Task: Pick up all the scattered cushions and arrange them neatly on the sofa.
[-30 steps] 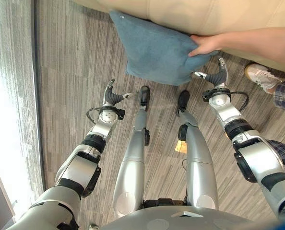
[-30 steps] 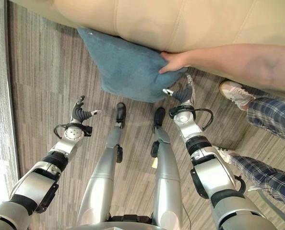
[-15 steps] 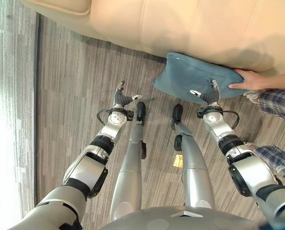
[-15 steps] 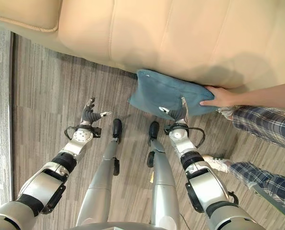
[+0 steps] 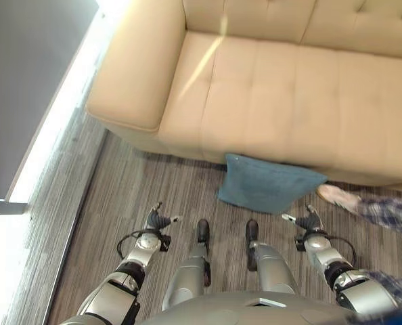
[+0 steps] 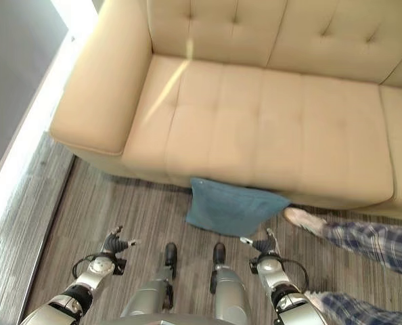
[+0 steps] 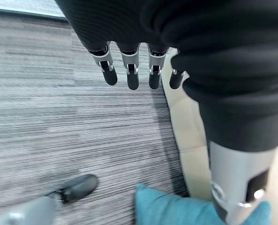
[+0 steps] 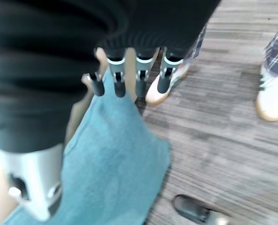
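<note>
At about eight o'clock in the head views the left hand (image 5: 156, 220) hangs over the grey plank floor (image 5: 99, 210), its fingers (image 7: 130, 75) relaxed and fairly straight, the thumb apart from them, holding nothing. Above it, from about ten o'clock across to two o'clock, stands the beige sofa (image 6: 255, 115), with its broad armrest (image 6: 96, 101) at the left end and tufted seat panels running to the right. At the centre, roughly six o'clock from the seat, a blue cushion (image 5: 265, 186) leans on the floor with its upper edge touching the sofa's front face; the right wrist view shows its blue cloth spread close beneath that hand, and a corner of it appears in the left wrist view too. At about four o'clock the right hand (image 5: 308, 221) is just beside the cushion's lower right corner, apart from it, fingers (image 8: 140, 75) loosely extended and thumb out, empty. Farthest right, near three to four o'clock, a person's light shoe (image 6: 301, 220) and plaid trouser leg (image 6: 370, 244) rest on the floor close to the cushion's right edge.
</note>
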Tool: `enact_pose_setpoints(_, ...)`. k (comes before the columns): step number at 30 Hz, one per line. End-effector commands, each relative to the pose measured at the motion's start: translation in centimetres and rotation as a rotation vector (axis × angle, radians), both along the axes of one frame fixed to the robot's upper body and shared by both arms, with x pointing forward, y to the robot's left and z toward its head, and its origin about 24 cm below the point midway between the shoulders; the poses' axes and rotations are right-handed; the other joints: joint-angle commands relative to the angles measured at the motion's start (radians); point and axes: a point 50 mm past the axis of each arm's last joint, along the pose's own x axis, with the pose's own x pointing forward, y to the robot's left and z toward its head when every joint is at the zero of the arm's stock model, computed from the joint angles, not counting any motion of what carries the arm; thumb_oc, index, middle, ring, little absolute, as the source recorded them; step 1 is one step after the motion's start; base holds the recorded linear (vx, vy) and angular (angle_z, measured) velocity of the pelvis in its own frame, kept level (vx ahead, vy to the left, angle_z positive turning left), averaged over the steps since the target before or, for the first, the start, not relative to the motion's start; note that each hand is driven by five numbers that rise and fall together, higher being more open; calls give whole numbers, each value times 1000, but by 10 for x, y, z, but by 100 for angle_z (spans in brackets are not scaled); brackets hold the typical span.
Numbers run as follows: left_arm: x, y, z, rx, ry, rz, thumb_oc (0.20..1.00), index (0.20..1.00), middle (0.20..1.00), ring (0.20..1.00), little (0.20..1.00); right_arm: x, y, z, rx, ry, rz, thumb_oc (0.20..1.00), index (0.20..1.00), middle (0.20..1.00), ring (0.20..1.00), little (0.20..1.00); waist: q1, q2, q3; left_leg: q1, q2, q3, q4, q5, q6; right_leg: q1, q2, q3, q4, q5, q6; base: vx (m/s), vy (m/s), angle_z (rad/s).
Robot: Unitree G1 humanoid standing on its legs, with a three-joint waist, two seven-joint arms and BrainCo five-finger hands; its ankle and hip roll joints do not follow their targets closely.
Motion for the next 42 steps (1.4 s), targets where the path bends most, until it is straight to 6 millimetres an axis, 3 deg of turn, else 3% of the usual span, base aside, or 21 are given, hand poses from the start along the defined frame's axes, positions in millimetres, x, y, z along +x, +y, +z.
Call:
enact_pose_setpoints(1,6,11,2,38,35,-38,1000,1000,1000,1000,1000,18,-5,10,-47,-15,110,1000,1000,1000,1000,1000,-13,-48,84,62,-29,3,10,-97,-10,114,-12,4,-173,86,70,130,-55,-16)
enact_pose_setpoints(3,-2,13,-2,40,66,-38,1000,1000,1000,1000,1000,13,-7,8,-57,8,123,1000,1000,1000,1000,1000,-13,-50,77,84,-28,5,7,-100,-11,138,-5,7,-180,83,70,92,-40,-17)
enact_pose_setpoints(8,-44,24,-19,50,222,-9,1000,1000,1000,1000,1000,-26,-18,-11,-75,168,137,1000,1000,1000,1000,1000,-17,-56,26,199,-7,15,-5,-127,-14,253,24,10,-194,47,61,100,-79,-8)
enact_pose_setpoints(13,-62,29,-25,62,293,-4,1000,1000,1000,1000,1000,-49,-18,-21,-62,259,133,1000,1000,1000,1000,1000,-24,-60,10,265,17,18,4,-151,-22,324,55,28,-213,18,44,87,-155,-3)
enact_pose_setpoints(16,-67,41,-23,61,297,17,1000,1000,1000,1000,1000,-60,-30,-22,-67,293,94,1000,1000,1000,1000,1000,-37,-62,23,234,29,8,120,-188,-27,346,78,59,-228,5,18,6,-149,-2)
enact_pose_setpoints(18,-57,39,-20,53,267,9,1000,1000,1000,1000,1000,-58,-35,-20,-72,284,74,1000,1000,1000,1000,1000,-33,-72,46,180,3,-13,206,-190,-27,348,70,65,-233,9,10,-34,-82,10)
enact_pose_setpoints(20,-52,37,-19,50,251,-6,1000,1000,1000,1000,1000,-58,-39,-19,-78,285,67,1000,1000,1000,1000,1000,-30,-77,47,141,-38,-45,206,-190,-19,344,71,67,-236,12,9,1,-29,6)
enact_pose_setpoints(22,-45,39,-15,45,218,-8,1000,1000,1000,1000,1000,-54,-43,-16,-85,272,62,1000,1000,1000,1000,1000,-24,-73,43,55,-106,-50,213,-170,-6,319,87,94,-215,15,10,44,25,-4)
enact_pose_setpoints(27,-58,46,-18,45,254,24,1000,1000,1000,1000,1000,-52,-42,-15,-107,288,109,1000,1000,1000,1000,1000,-9,-66,20,129,-93,-57,138,-161,17,326,112,124,-180,-9,22,142,73,-67)
enact_pose_setpoints(32,-65,50,-18,54,258,59,1000,1000,1000,1000,1000,-27,-30,-9,-112,225,184,1000,1000,1000,1000,1000,32,-63,61,171,-57,-20,81,-142,48,215,102,97,47,-23,71,-10,41,-79)
enact_pose_setpoints(35,-69,52,-19,61,264,70,1000,1000,1000,1000,1000,-17,-30,-4,-128,189,203,1000,1000,1000,1000,1000,41,-43,68,181,-40,-11,72,-149,49,200,29,46,23,-6,70,-9,-76,-27)
enact_pose_setpoints(38,-71,52,-20,68,271,67,1000,1000,1000,1000,1000,-17,-34,-3,-138,187,198,1000,1000,1000,1000,1000,41,-53,52,194,-53,-2,76,-161,44,262,10,40,-84,15,68,85,-71,-12)
enact_pose_setpoints(42,-73,54,-19,68,267,86,1000,1000,1000,1000,1000,-22,-40,-3,-150,196,177,1000,1000,1000,1000,1000,45,-53,34,227,-47,-11,51,-164,29,324,22,29,-164,15,60,98,-115,12)
